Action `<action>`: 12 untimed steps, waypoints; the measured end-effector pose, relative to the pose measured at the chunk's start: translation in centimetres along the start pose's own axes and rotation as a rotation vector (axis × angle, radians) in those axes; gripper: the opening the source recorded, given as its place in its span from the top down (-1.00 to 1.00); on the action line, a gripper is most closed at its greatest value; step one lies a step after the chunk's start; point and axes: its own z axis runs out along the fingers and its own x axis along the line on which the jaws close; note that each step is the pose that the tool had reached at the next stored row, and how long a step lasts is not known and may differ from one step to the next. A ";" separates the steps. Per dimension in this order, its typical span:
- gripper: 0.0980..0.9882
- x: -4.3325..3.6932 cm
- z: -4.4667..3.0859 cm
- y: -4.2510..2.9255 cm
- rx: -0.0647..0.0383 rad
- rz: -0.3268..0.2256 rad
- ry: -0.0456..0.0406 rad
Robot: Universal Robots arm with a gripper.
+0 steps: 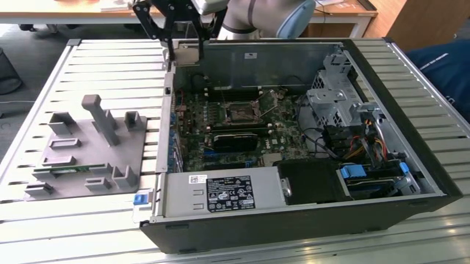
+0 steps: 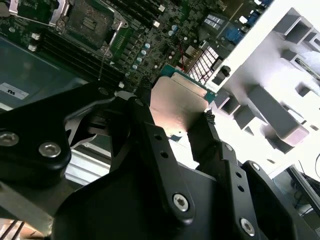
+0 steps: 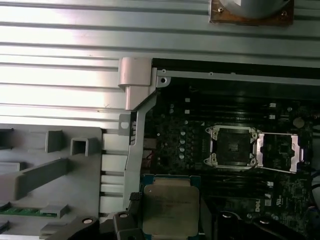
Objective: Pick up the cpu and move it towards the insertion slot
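Holding the cpu [image 2: 179,104], a flat square chip with a dull silver metal top and a thin green rim, I had my black fingers [image 2: 172,117] closed on two of its opposite edges. In the exterior view my fingers [image 1: 184,52] hung above the far corner of the open black computer case [image 1: 294,231] at the exterior view's left, and the chip itself could be seen there as a small flat square between them. In the first wrist view the cpu [image 3: 170,210] sat over the case's edge, its top carrying faint engraved lines that I could not read, its lower part cut off by the frame.

The insertion slot [image 3: 231,146], a square socket with a dark centre and a silver metal frame, lay open on the green motherboard [image 1: 220,118], well apart from the chip; its hinged metal plate [image 3: 280,150] was folded out beside it. In the exterior view the insertion slot [image 1: 240,113] sat near the board's middle.

White stickers with small print showed on the silver power supply box [image 1: 220,192] and on the case's inner wall; none of it was legible to me.

Beside the case on the ribbed metal worktop [image 1: 110,60] stood a grey plastic fixture [image 1: 88,148] with upright posts, and a narrow green memory stick [image 1: 70,170] lay in one of its recesses.
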 end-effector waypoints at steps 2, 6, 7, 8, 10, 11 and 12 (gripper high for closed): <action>0.00 -0.55 0.00 0.18 0.000 0.000 0.0000; 0.00 -1.70 0.00 0.47 0.000 0.000 0.0000; 0.00 -1.99 0.01 0.53 0.000 0.000 0.0000; 0.00 -2.28 0.01 0.59 0.000 0.000 0.0000; 0.00 -2.84 0.01 0.68 0.000 0.000 0.0000; 0.00 -3.12 0.01 0.73 0.000 0.000 0.0000; 0.00 -3.39 0.01 0.77 0.000 0.000 0.0000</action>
